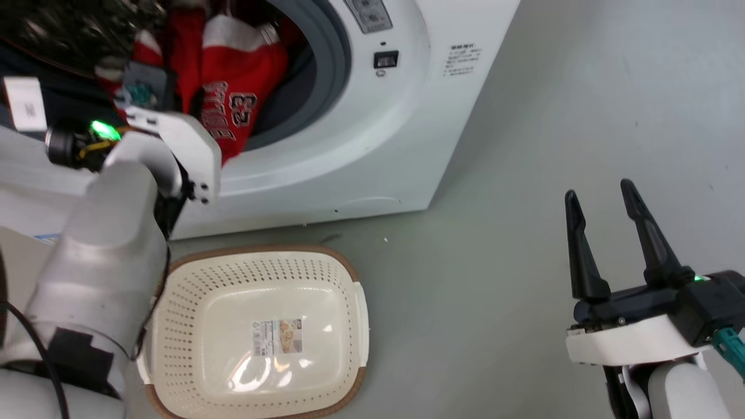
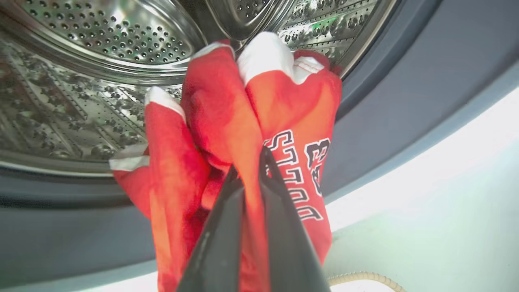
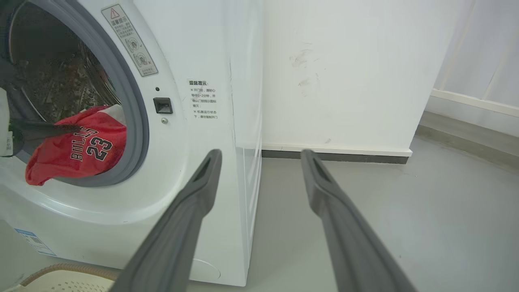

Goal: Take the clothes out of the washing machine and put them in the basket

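The clothes (image 1: pixel 244 87), a red jersey with the number 23, hang out of the washing machine's (image 1: pixel 378 134) round grey-rimmed porthole. In the left wrist view my left gripper (image 2: pixel 251 162) is shut on a fold of the red jersey (image 2: pixel 292 109), in front of the perforated steel drum (image 2: pixel 101 36). The right wrist view shows the jersey (image 3: pixel 81 150) draped over the lower door seal. The cream basket (image 1: pixel 361 314) stands on the floor just below the porthole, with only a paper label inside. My right gripper (image 1: pixel 599 195) hovers open over the floor, far right of the basket.
Grey floor (image 1: pixel 524 174) stretches to the right of the machine. A white wall (image 3: pixel 344 81) with a dark baseboard runs behind it. The basket's corner (image 3: pixel 61 280) shows at the machine's foot.
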Controlling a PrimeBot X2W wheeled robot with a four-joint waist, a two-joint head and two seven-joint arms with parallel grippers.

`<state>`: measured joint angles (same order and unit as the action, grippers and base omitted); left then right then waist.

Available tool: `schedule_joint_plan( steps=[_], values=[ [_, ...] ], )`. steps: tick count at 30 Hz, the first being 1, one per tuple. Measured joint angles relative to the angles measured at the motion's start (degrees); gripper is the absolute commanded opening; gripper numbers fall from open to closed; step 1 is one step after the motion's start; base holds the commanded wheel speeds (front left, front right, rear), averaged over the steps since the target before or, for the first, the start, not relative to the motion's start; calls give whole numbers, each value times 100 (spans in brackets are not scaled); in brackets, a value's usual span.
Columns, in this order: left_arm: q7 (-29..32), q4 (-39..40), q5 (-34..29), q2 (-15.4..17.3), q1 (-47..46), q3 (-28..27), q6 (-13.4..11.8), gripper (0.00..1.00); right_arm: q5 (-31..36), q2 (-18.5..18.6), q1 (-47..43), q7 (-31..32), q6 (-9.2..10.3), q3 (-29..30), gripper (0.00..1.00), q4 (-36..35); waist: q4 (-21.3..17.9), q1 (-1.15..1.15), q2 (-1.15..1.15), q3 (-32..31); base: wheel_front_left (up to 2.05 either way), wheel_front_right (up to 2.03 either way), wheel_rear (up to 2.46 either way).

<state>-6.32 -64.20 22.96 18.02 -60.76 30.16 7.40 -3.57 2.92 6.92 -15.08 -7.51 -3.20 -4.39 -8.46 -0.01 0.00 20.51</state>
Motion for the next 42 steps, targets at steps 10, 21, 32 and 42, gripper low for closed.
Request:
schedule_joint_plan(
  steps=[10, 21, 32, 42],
  values=[
    [-783, 214, 91, -299, 1033, 23, -123, 0, 137, 0, -442, 0, 0, -34, 100, 105, 342, -1, 0, -723, 0, 0, 0],
    [-857, 1461, -3, -309, 2448, 111, -400, 0, 155, 0, -872, 0, 0, -86, 100, 180, 606, 0, 0, -1434, 0, 0, 0],
    [-641, 2940, -59, -151, 3874, 474, -556, 0, 138, 1, -1133, 0, 0, -80, 100, 205, 801, 0, 0, -1844, 0, 0, 0],
    [-379, 3669, 104, -47, 4681, 544, -798, 0, 107, 1, -1147, 0, 0, -131, 100, 174, 709, 0, 0, -1734, 0, 0, 0]
  ],
)
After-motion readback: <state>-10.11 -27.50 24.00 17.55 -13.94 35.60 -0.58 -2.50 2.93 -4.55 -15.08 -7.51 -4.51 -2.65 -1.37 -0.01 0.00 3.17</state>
